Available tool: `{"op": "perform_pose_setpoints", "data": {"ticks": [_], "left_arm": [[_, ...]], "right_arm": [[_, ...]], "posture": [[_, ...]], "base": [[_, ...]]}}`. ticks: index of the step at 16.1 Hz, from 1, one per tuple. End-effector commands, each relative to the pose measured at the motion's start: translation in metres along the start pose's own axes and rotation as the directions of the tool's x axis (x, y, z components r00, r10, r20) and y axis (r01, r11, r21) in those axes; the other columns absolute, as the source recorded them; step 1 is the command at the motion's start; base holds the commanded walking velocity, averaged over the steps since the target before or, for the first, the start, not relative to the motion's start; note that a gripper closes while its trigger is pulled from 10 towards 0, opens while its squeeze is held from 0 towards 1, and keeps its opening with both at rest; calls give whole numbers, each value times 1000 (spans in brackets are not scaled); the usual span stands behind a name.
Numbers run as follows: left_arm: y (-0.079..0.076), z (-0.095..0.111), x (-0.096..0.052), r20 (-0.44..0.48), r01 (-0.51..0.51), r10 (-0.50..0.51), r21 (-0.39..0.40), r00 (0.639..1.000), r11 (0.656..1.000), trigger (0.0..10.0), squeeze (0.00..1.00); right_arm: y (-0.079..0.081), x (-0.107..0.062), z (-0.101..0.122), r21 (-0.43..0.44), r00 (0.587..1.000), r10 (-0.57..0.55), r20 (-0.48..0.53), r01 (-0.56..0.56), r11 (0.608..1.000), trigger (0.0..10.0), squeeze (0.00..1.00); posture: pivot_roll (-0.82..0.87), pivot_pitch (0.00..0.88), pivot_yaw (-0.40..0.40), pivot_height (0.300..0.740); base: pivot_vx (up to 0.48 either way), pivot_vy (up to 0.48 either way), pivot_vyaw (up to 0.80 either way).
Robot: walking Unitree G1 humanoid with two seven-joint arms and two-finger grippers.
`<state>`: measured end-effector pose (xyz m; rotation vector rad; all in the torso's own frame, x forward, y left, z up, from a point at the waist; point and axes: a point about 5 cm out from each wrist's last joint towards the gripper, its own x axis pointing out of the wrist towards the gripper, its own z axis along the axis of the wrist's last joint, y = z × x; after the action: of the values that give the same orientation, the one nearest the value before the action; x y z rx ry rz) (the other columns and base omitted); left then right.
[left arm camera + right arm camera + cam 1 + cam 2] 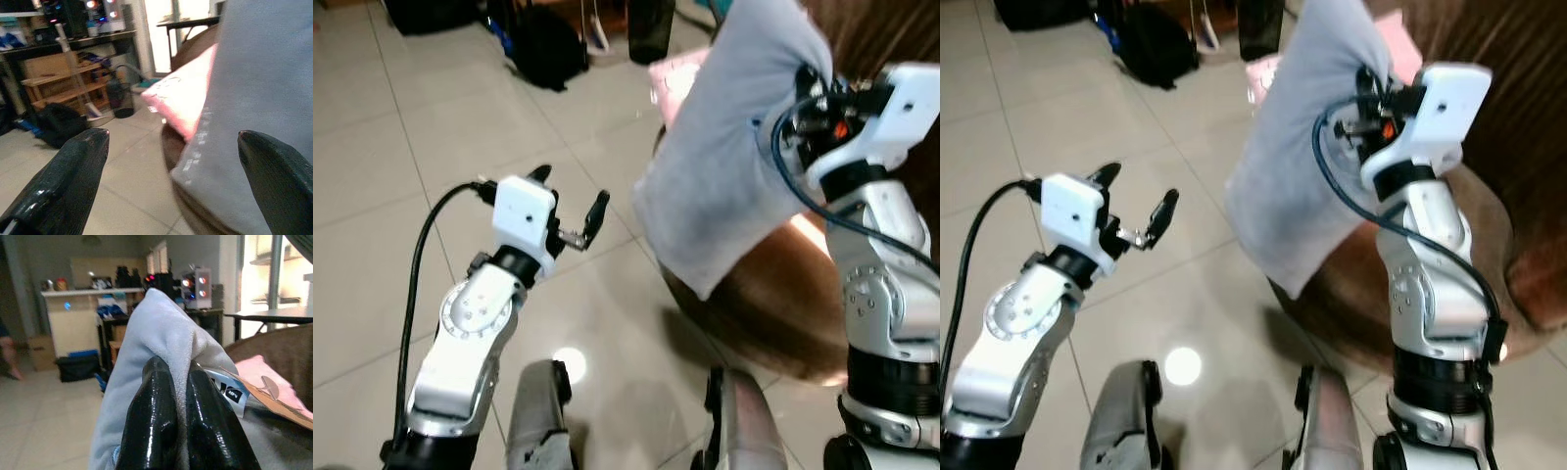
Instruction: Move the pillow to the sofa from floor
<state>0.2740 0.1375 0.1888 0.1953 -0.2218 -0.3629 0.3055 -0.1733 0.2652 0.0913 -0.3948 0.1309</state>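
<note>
Right claw (pixel 181 431) pinches the pillow (pixel 1302 176) by one corner above the sofa (pixel 1518 147); soft, light, droops. Left claw (pixel 570 208) spread, empty.

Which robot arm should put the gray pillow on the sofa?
The right one. The right gripper already pinches the gray pillow over the brown sofa. The left gripper is open, empty, above the floor.

The pillow (pixel 724 176) is made of soft, matt grey cloth. The fingers (pixel 156 431) pinched on it are smooth, shiny black plastic. The floor (pixel 431 176) is laid with glossy tiles. The sofa (pixel 1518 117) is covered in brown, fuzzy cloth.
</note>
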Motion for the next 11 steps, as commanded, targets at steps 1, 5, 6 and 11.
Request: {"op": "perform_pose_setpoints", "data": {"ticks": [1,5,6,11], "left_arm": [[1,-3,0,-8,-25,26,18,1000,1000,10000,0],[5,-5,3,-1,-73,73,24,997,997,10000,0],[5,-5,3,-1,-73,74,25,997,997,10000,0],[4,-6,3,1,-69,69,12,998,998,10000,0]], "right_arm": [[-2,-1,7,-24,999,-15,47,16,1000,10000,0],[-4,-3,6,-55,999,-19,42,21,998,10000,0],[-5,-4,6,-55,999,-22,40,24,998,10000,0],[-8,-7,-3,-55,999,-45,13,46,997,10000,0]], "posture": [[27,46,-9,619],[20,42,-13,664],[20,42,-13,669],[20,36,-13,714]], "base": [[0,0,0],[0,0,0],[0,0,0],[0,0,0]]}}
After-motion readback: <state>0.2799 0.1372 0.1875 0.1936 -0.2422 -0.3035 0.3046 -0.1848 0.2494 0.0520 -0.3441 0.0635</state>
